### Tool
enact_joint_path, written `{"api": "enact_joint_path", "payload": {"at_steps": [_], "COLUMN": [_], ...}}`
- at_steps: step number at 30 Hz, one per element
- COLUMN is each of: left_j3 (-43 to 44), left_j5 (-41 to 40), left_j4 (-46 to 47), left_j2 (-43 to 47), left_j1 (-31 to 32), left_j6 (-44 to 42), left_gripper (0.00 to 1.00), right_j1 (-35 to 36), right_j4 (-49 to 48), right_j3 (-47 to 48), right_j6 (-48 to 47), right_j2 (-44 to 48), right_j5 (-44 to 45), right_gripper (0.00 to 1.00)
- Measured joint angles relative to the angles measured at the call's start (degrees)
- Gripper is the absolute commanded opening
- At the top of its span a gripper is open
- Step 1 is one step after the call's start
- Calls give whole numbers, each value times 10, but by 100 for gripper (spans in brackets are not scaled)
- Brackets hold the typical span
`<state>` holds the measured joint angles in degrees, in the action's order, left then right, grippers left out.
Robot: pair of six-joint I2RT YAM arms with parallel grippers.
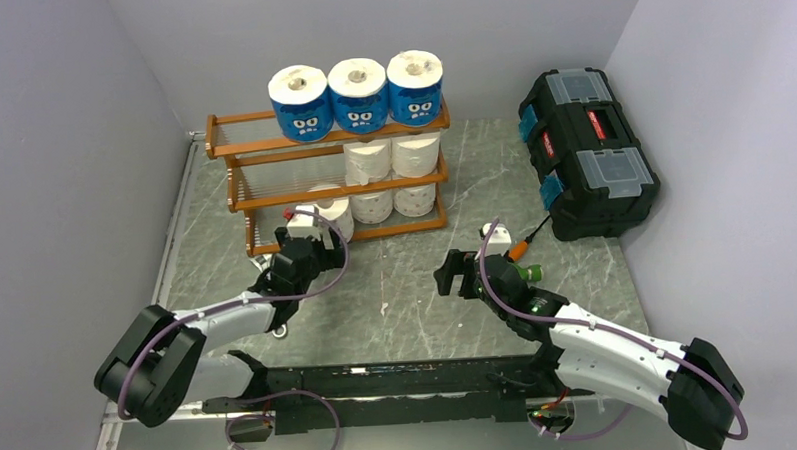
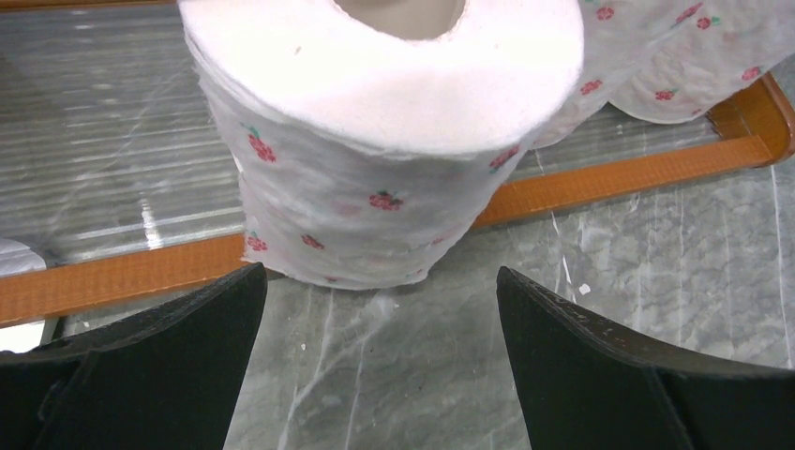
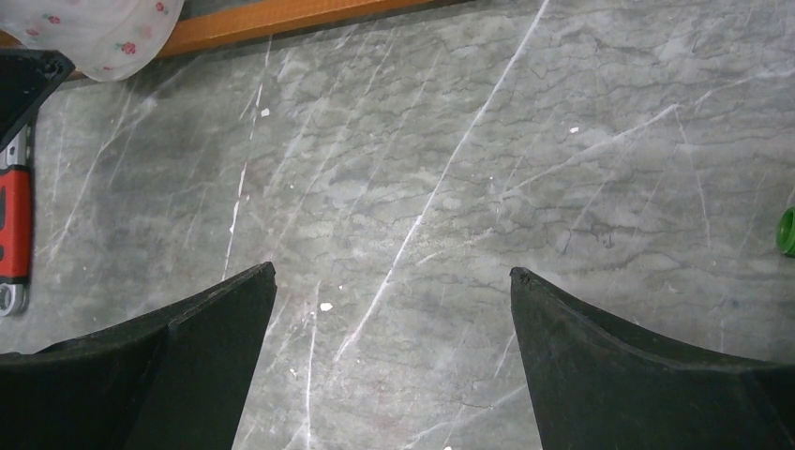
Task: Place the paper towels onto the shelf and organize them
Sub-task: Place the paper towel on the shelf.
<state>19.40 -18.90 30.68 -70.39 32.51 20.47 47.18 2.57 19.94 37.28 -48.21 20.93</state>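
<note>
While left tool and right tool gape released, one soft, flower-printed white paper roll stands before the left.

1. shelf: orange-brown wood, three slatted tiers, open sides, upright, straight ahead of the left pincer.
2. blue-wrapped rolls: three with cartoon faces, upright in a row on the top tier, above and beyond the pincer.
3. middle-tier rolls: two, white, upright, beyond the pincer, to its right.
4. bottom-tier rolls: two, white, same side, lower.
5. nearest roll: white with a red flower print, upright, core up, just ahead of the pincer tips at the bottom front rail.
</note>
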Motion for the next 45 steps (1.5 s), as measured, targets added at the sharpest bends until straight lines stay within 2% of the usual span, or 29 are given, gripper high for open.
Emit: {"api": "enact_joint_path", "payload": {"at_steps": [27, 45], "left_j3": [40, 51], "left_j5": [-51, -52], "left_j4": [22, 27], "left_j2": [-78, -90], "left_j1": [0, -19], "left_j6": [2, 2], "left_gripper": [95, 92], "right_j1": [0, 0], "right_j4": [0, 4], "right_j3": [0, -1], "right_j6": [0, 0], "right_j2": [-1, -1], "right_j5": [3, 11], "right_gripper": [98, 97]}}
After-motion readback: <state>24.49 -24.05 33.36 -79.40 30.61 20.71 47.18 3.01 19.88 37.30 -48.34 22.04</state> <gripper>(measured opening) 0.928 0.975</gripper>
